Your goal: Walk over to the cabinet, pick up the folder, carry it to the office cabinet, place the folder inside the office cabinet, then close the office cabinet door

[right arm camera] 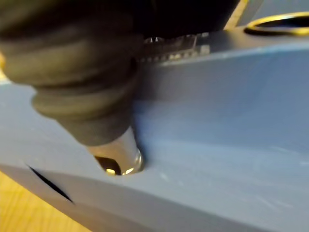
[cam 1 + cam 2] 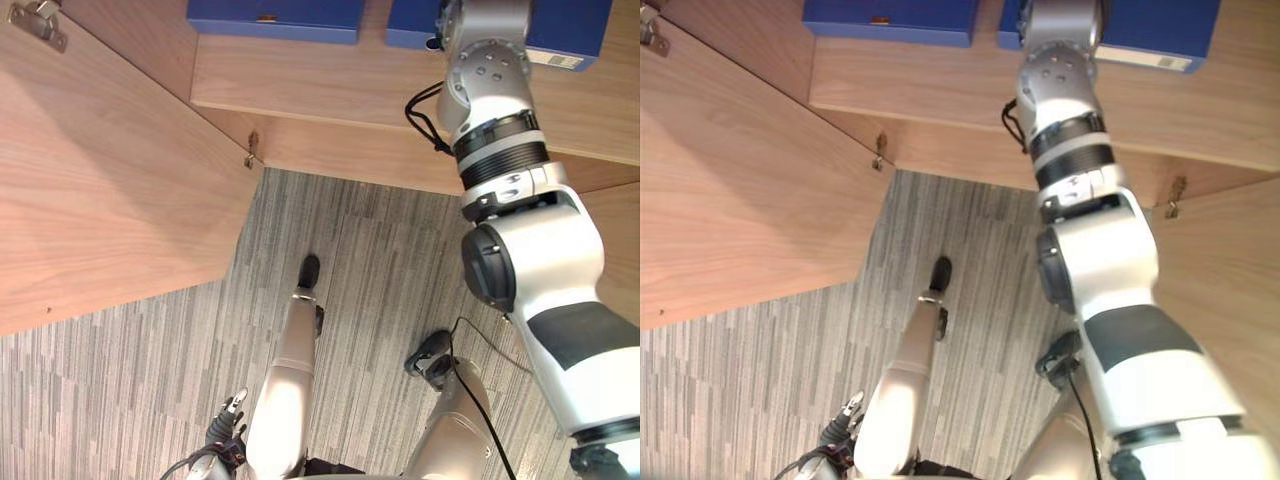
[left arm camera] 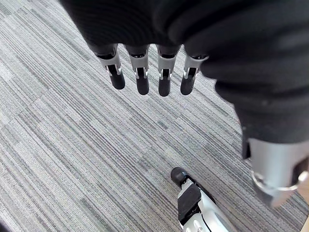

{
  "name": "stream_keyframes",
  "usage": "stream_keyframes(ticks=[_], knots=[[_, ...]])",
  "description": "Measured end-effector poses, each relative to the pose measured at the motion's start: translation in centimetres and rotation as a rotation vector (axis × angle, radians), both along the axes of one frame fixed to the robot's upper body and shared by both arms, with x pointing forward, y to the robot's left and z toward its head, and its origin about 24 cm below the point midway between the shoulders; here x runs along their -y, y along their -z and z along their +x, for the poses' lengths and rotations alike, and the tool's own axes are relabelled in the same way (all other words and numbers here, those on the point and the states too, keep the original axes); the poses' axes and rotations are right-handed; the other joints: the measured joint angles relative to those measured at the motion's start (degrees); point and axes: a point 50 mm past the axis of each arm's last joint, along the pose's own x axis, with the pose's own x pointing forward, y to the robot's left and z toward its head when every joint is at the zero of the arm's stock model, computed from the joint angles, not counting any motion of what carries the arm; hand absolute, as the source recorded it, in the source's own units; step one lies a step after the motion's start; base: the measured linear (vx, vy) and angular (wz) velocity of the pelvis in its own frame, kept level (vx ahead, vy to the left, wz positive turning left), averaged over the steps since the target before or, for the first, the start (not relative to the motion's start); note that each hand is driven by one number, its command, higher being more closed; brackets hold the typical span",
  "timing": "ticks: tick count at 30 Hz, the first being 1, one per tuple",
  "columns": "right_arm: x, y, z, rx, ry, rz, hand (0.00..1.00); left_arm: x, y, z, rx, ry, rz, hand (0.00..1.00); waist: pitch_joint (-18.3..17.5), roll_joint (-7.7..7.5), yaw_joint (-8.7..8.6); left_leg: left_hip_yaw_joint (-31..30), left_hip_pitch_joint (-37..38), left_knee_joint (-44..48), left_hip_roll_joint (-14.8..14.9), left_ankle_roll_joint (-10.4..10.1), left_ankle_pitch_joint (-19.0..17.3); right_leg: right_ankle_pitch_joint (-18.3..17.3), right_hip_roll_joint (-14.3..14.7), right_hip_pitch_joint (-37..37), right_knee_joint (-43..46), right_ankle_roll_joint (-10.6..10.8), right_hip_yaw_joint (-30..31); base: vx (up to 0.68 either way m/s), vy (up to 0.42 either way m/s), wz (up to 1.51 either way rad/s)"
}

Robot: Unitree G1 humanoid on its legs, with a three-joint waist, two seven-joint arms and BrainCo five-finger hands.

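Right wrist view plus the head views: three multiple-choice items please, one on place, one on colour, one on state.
1. Where is the right hand?
A on the floor
B against the folder on the cabinet shelf
C on a door hinge

2. What colour is the folder?
A blue
B red
C green

3. What state is the left hand in?
A shut on a folder
B shut on a handle
C open, holding nothing

Key:
1 B, the right wrist view shows the hand against the folder's surface.
2 A, its cover shows blue.
3 C, its fingers hang straight with nothing between them.
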Motion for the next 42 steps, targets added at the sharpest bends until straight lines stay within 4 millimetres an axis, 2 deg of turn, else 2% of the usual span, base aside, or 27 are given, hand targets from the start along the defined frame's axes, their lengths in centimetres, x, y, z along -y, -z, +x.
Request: stream_keyframes(ticks=[6, 7, 15, 27, 29, 35, 42], knots=[[1.2, -0.4, -0.1, 0.001, 0.025, -0.009, 1.00, 0.0, 0.0, 0.0, 0.001, -0.003, -0.001, 0.00, -0.01, 0.01, 0.01, -0.08, 0.03, -0.29, -0.08, 0.07, 0.21, 0.00, -0.05, 0.00, 0.00, -0.04, -0.12, 0.01, 0.011, 0.00], [1.4, -0.5, -0.1, 0.002, 0.029, -0.011, 0.00, 0.0, 0.0, 0.0, 0.002, -0.003, -0.001, 0.00, -0.01, 0.02, 0.01, -0.08, 0.03, -0.29, -0.09, 0.08, 0.22, 0.00, -0.06, 0.00, 0.01, -0.04, -0.13, 0.00, 0.000, 0.00], [1.5, -0.7, -0.2, 0.004, 0.026, -0.023, 0.00, 0.2, 0.0, 0.0, 0.000, -0.005, -0.006, 0.00, -0.54, 0.81, -0.04, -0.05, 0.20, -0.36, -0.05, 0.11, 0.28, -0.04, -0.08, 0.00, 0.16, -0.11, -0.10, 0.00, 0.000, 0.00], [0.8, -0.9, -0.2, 0.012, 0.071, -0.207, 0.00, 0.3, 0.1, 0.0, -0.006, -0.010, -0.005, 0.00, -0.62, 0.79, -0.07, 0.19, 0.68, -0.92, 0.04, 0.15, 0.60, 0.11, -0.09, 0.13, -0.02, -0.33, -0.05, 0.00, 0.000, 0.00], [0.9, -0.5, -0.1, 0.002, 0.078, -0.218, 0.00, 0.3, 0.1, -0.1, -0.011, -0.010, -0.004, 0.00, -0.90, 0.78, -0.06, 0.35, 1.04, -1.62, 0.08, 0.11, 0.96, 0.25, -0.08, 0.20, -0.34, -0.50, -0.04, 0.00, 0.000, 0.00], [1.3, 3.1, 1.1, -0.089, 0.072, -0.192, 0.00, 0.3, 0.5, -0.6, -0.040, -0.017, -0.002, 0.00, -2.64, 0.68, -0.18, 0.83, 2.20, -3.47, 0.96, -0.17, 1.58, 0.57, 0.64, 0.53, -1.39, -0.88, -0.04, 0.03, 0.012, -0.06], [2.0, 4.8, 1.6, -0.133, 0.069, -0.120, 0.00, 0.4, 0.5, -0.6, -0.044, -0.015, -0.005, 0.00, -2.75, 0.66, -0.35, 0.96, 2.44, -3.91, 1.23, -0.24, 1.71, 0.64, 0.89, 0.58, -1.64, -0.97, -0.04, 0.01, 0.010, 0.00]])
